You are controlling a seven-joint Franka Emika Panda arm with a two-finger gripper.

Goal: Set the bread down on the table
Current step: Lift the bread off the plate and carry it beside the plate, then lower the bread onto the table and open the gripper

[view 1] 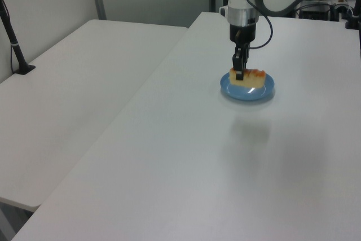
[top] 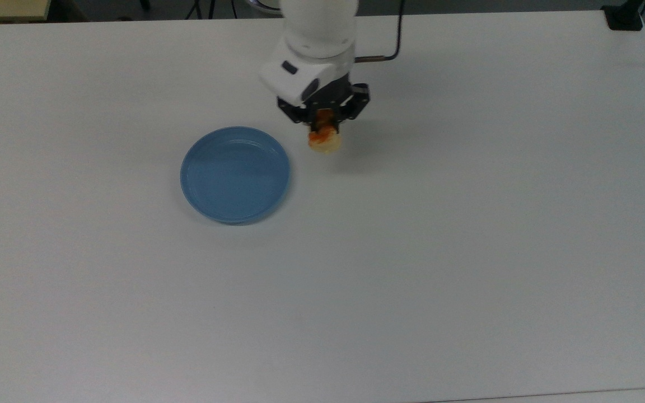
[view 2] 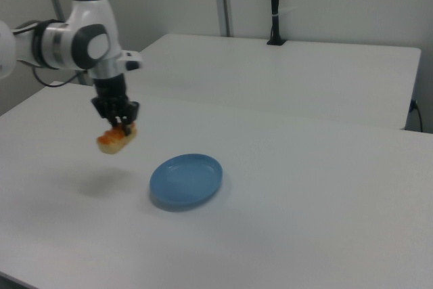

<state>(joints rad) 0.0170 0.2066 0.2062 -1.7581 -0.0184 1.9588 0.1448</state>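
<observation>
The bread, a small pale-yellow loaf with orange-brown patches, hangs in the air with my gripper shut on it. In the top view it is to the right of the blue plate and clear of its rim. In the right view the bread floats well above the white table, with its shadow on the tabletop below, and the gripper points straight down. In the left view the bread and the gripper line up in front of the plate.
The blue plate has nothing on it. A second white table stands beside this one, with a black post on it. The same black post rises at the back in the right view.
</observation>
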